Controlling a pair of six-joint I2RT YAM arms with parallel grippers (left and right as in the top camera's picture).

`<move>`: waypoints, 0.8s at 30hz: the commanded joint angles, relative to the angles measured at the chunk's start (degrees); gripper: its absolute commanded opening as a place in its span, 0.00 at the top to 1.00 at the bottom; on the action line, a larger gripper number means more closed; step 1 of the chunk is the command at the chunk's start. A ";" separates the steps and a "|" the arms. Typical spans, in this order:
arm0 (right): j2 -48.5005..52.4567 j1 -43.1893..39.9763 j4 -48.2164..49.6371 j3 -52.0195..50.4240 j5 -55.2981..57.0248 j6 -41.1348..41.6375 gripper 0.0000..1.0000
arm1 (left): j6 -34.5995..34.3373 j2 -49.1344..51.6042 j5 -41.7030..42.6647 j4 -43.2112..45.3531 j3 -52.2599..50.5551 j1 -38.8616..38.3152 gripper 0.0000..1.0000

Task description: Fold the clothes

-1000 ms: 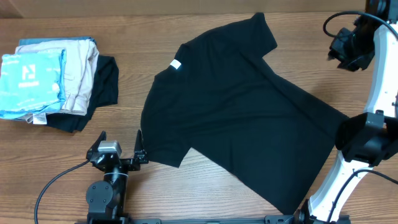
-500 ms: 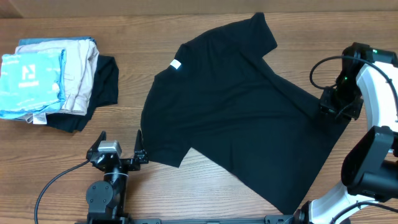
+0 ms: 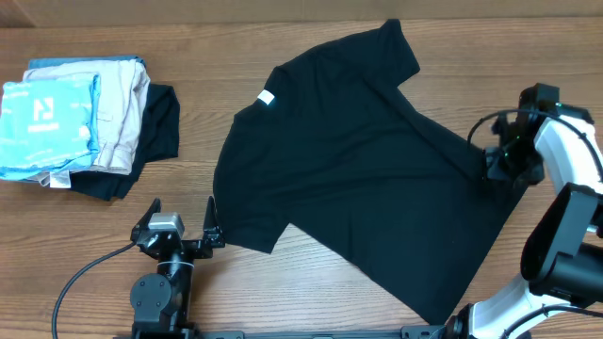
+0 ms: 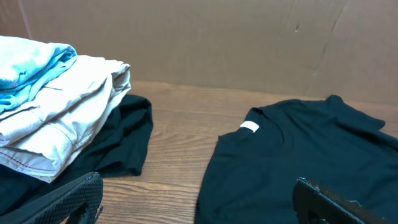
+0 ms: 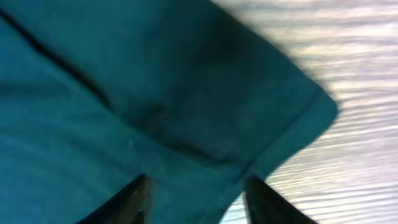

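Note:
A black T-shirt lies spread flat and askew on the wooden table, its white neck label at the upper left. It also shows in the left wrist view. My right gripper is low over a corner of the shirt's hem; in the right wrist view the shirt fills most of the frame and the open fingers straddle its cloth near the hem. My left gripper rests open and empty at the table's front, just left of the shirt's lower sleeve.
A stack of folded clothes sits at the far left: a light blue piece on top, beige under it, black at the bottom. It also shows in the left wrist view. A cardboard wall backs the table.
My right arm has come down from the upper right corner to a corner of the shirt's hem and is still moving. The left arm and the shirt have not moved.

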 commanded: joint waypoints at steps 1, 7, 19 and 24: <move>-0.31 -0.11 2.51 -3.96 -1.16 -5.16 0.55 | 1.05 -0.44 0.46 0.13 -0.20 0.42 0.00; -0.28 -0.24 8.37 -6.43 0.31 -6.62 0.47 | 1.05 -0.44 0.46 0.13 -0.20 0.42 0.00; -0.28 -0.22 10.36 -6.47 -2.47 -9.60 0.48 | 1.05 -0.44 0.46 0.13 -0.20 0.42 0.00; -0.28 -0.22 12.26 -10.27 -2.69 -11.10 0.46 | 1.05 -0.44 0.46 0.13 -0.20 0.42 0.00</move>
